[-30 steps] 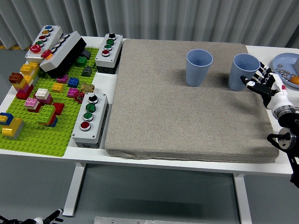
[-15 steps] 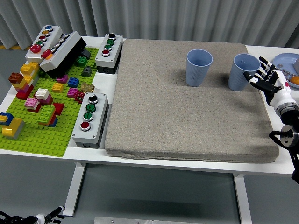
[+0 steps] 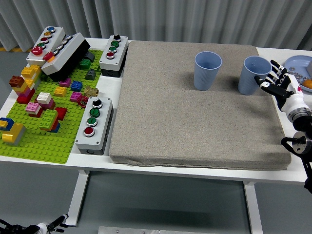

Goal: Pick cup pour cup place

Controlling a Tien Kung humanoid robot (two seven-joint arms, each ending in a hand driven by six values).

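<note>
two blue cups stand untouched; right hand, fingers spread beside the right cup, must close around it.

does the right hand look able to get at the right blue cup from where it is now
Probably yes. The right hand sits just beside the right blue cup, fingers spread toward its side, and nothing lies between them on the grey mat. The other blue cup stands well clear to the left.
</note>
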